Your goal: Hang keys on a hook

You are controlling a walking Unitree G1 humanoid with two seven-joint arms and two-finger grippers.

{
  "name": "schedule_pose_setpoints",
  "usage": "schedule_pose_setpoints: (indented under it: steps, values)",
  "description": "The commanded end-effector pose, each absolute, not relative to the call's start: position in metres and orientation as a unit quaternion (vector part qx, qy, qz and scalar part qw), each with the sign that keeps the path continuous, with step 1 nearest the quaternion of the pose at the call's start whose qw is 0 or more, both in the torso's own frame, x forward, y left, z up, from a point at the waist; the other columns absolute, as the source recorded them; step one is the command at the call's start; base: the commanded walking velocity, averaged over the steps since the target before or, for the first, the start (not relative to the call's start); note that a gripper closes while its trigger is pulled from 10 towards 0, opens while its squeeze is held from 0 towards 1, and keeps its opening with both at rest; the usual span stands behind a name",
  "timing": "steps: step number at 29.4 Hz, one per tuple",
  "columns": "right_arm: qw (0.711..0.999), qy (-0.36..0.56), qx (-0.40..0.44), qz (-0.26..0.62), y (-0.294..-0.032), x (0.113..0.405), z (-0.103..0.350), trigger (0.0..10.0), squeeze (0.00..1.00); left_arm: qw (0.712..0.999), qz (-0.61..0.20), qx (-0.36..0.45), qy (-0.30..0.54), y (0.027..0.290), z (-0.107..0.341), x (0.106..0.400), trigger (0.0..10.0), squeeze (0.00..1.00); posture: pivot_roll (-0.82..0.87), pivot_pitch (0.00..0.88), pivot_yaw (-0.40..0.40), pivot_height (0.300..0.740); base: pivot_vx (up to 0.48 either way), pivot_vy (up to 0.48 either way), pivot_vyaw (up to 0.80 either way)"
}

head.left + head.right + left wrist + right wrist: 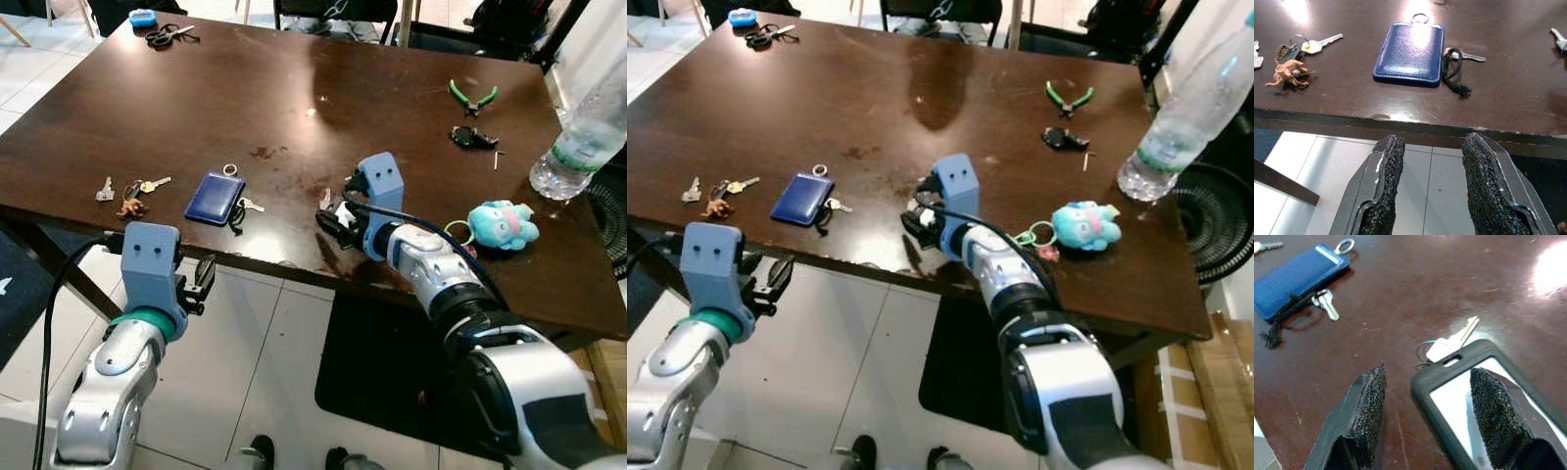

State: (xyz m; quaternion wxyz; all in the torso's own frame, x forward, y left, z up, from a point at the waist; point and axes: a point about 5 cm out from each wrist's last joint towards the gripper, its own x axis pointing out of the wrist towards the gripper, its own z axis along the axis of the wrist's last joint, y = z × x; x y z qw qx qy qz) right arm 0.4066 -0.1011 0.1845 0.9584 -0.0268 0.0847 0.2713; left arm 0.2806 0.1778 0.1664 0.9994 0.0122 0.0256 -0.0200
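Lying flat at mid-frame on the dark table [294, 88], a silver key [1454, 338] on a thin ring is attached to a black card holder [1488, 401], not yet lifted. The right claw [1425, 416] hovers open over them, one finger above the holder. No hook is visible, so picking up and hanging remain. The left claw [1430, 186] waits open below the table's near edge, facing a blue card holder [1410, 51].
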Motion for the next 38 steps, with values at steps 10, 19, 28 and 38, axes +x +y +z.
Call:
schedule_pose_setpoints:
  steps: [10, 19, 28, 38]
  values:
    - [0.946, 0.094, -0.024, 0.31, -0.083, 0.404, 0.183, 10.0, 0.0, 0.999, 0.002, -0.017, 0.036, 0.179, 0.165, 0.27, 10.0, 0.0, 0.09, 0.242, 0.006, 0.74, 0.0, 0.0, 0.0]
    - [0.947, 0.111, -0.016, 0.301, -0.088, 0.403, 0.174, 6.7, 0.0, 0.999, 0.005, -0.019, 0.041, 0.178, 0.168, 0.265, 10.0, 0.0, 0.1, 0.257, 0.009, 0.74, 0.0, 0.0, 0.0]
    - [0.946, 0.114, -0.088, 0.29, -0.094, 0.401, 0.166, 10.0, 0.0, 0.999, 0.004, -0.017, 0.045, 0.178, 0.167, 0.265, 10.0, 0.0, 0.1, 0.256, 0.017, 0.74, 0.0, 0.0, 0.0]
    - [0.934, 0.071, -0.144, 0.32, -0.095, 0.397, 0.166, 10.0, 0.0, 0.999, -0.003, -0.013, 0.049, 0.178, 0.165, 0.269, 10.0, 0.0, 0.06, 0.229, 0.032, 0.74, 0.0, 0.0, 0.0]
